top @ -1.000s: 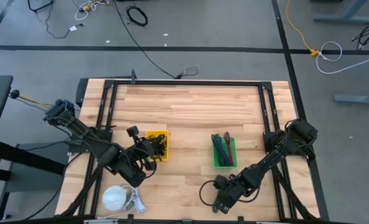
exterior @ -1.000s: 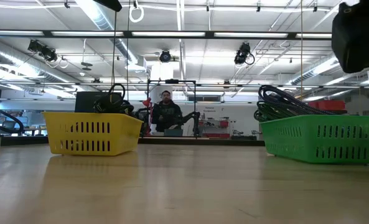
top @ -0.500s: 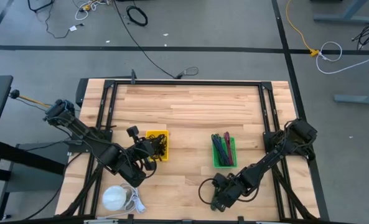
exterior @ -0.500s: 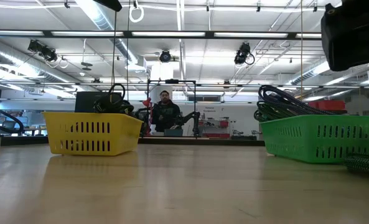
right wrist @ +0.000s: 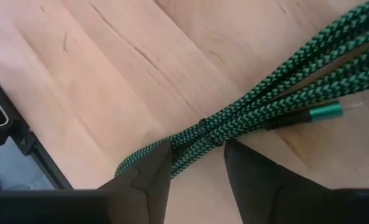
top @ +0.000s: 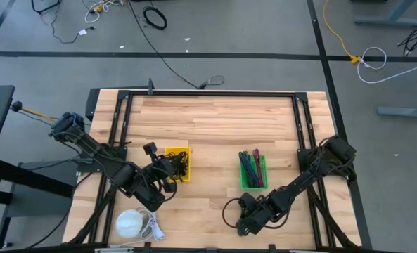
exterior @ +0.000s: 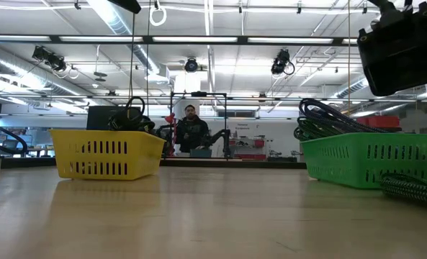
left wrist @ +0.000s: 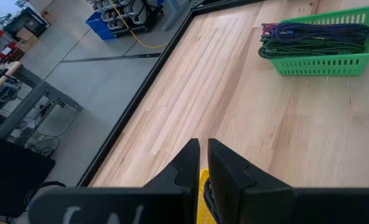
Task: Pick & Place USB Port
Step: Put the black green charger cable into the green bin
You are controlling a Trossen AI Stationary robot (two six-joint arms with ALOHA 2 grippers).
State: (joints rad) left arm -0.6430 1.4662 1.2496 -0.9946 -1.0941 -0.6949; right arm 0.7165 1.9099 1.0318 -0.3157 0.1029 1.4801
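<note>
Wooden table (top: 215, 119) holds yellow bin (top: 178, 163) and green bin (top: 252, 170). Right gripper (right wrist: 196, 163) straddles green braided cable (right wrist: 277, 93) at front edge, fingers apart. Left gripper (left wrist: 203, 163) over yellow bin, fingers nearly together, empty.

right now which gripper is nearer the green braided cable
Right. The right gripper straddles the green braided cable; the left gripper is across the table at the yellow basket.

The left arm is stretched in from the left edge — its gripper (top: 171, 169) is held with fingers (left wrist: 187, 163) nearly together. The right arm is folded low — its gripper (top: 242, 219) is kept with fingers (right wrist: 148, 177) parted.
</note>
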